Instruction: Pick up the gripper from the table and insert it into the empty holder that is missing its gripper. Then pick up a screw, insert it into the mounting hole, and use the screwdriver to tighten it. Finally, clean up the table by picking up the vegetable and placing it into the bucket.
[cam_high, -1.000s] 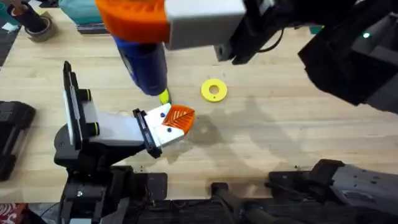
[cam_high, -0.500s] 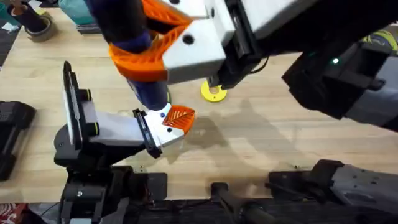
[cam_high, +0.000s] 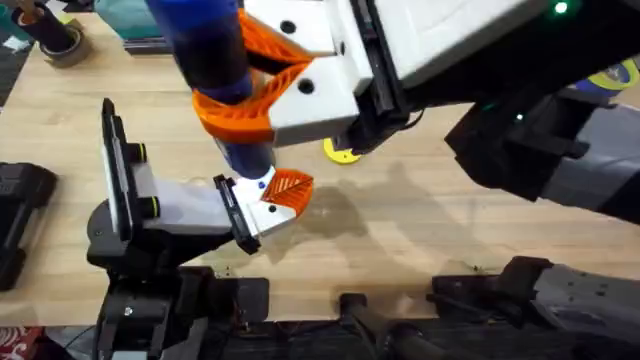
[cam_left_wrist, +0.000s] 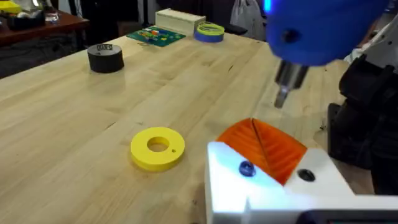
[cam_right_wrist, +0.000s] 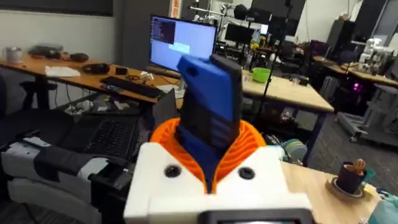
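Pale wood table (cam_high: 420, 240) carries everything, and the biggest thing over it is the right arm, raised close under the overhead camera and reaching across the middle toward the left side. Its right gripper (cam_high: 250, 80) has its white fingers and orange ribbed pads (cam_high: 235, 115) clenched around the blue screwdriver (cam_high: 205, 40), held upright with the metal tip (cam_left_wrist: 283, 96) hanging just above the fixture. The screwdriver looks rigid and fairly dense with a smooth plastic body, so a firm squeeze mid-barrel, as it is taken now, seems the sound hold against slipping and twisting.

Below it lies the black claw with its white holder (cam_high: 190, 205), and the orange ribbed gripper (cam_high: 290, 188) already sits in that holder. A small blue screw head (cam_left_wrist: 246, 168) shows in the mounting hole just beside the wedge; I judge tightening to be the step in hand. The left gripper is closed.

A yellow ring-shaped disc (cam_left_wrist: 157, 147) rests near the holder, apart from it.
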